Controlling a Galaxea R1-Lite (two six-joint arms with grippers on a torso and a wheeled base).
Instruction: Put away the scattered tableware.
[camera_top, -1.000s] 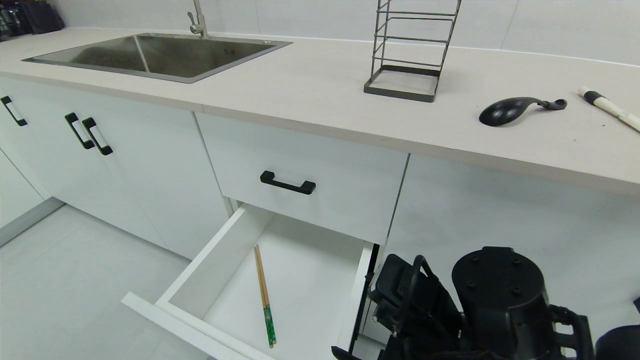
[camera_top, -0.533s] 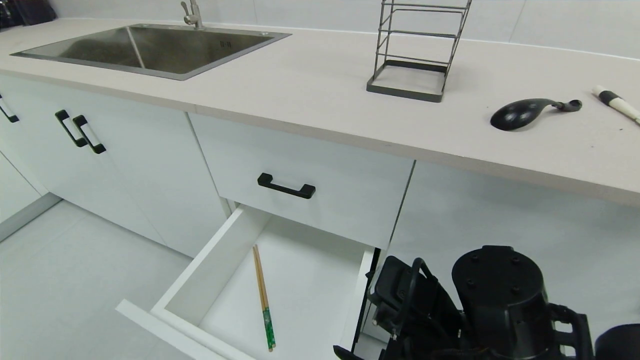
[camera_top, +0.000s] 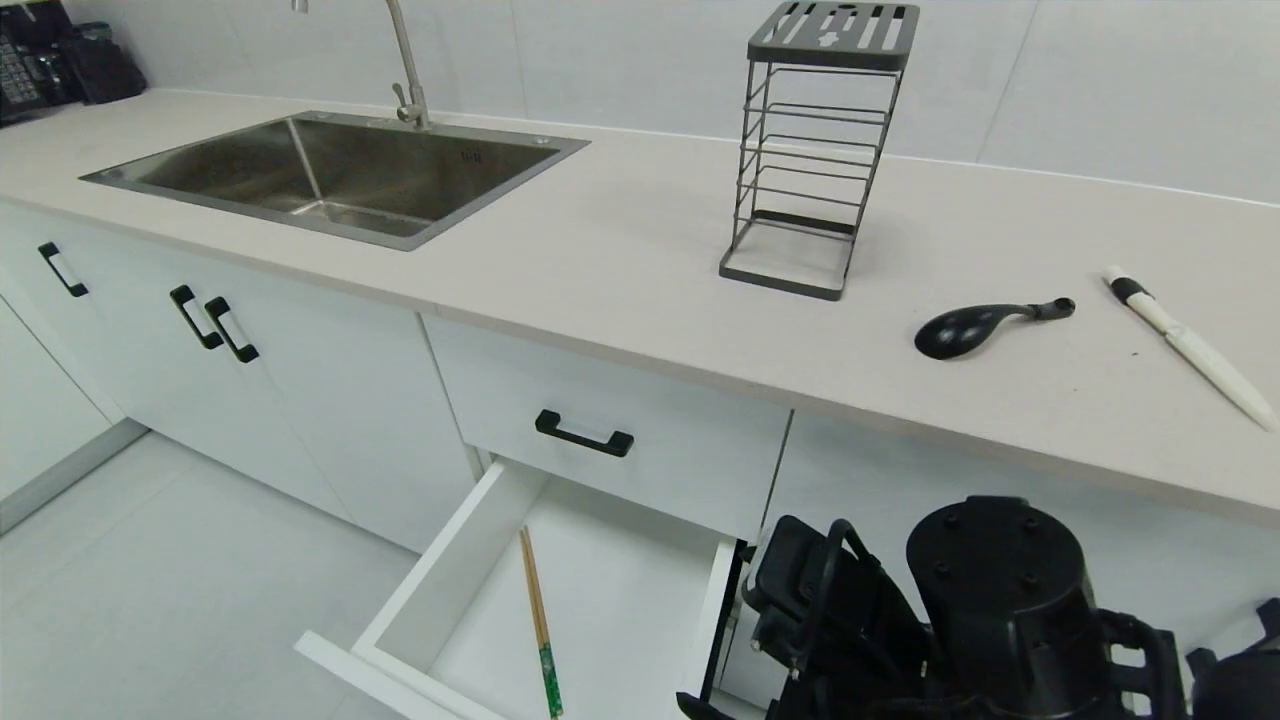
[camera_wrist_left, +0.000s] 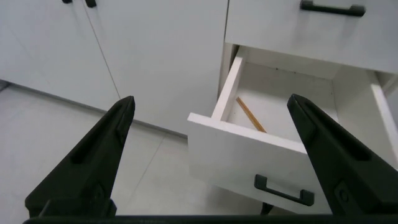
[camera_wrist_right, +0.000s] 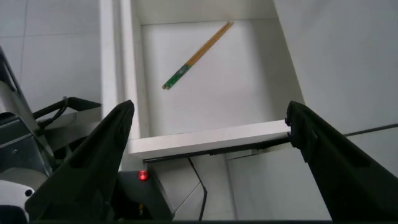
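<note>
1. Black and seemingly plastic, the spoon (camera_top: 975, 327) lies on the counter (camera_top: 620, 250), to the right of the wire rack (camera_top: 815, 150). Its bowl is on the rack side and its curved handle points toward the white knife (camera_top: 1190, 348), which lies apart from it near the counter's right end.
2. I judge the spoon light and stiff. Its smooth, rounded bowl looks likely to slip between my fingers, so the narrow neck of the handle seems the better hold.
3. The knife looks slim, rigid and flat against the surface. I take the black-banded far end for the handle and would close across that, clear of the long pale part.
4. A pair of wooden chopsticks (camera_wrist_right: 196, 56) with green ends already lies inside the open lower drawer (camera_top: 440, 570), below a closed drawer with a black pull. They seem light and prone to roll.
5. My left gripper (camera_wrist_left: 209, 99) is spread wide with nothing between its fingers, low in front of the drawer's face.
6. My right gripper (camera_wrist_right: 209, 106) is likewise spread wide and empty, above the drawer's open box.
7. The steel sink (camera_top: 420, 160) sits at the counter's left end, well away from the tableware.
</note>
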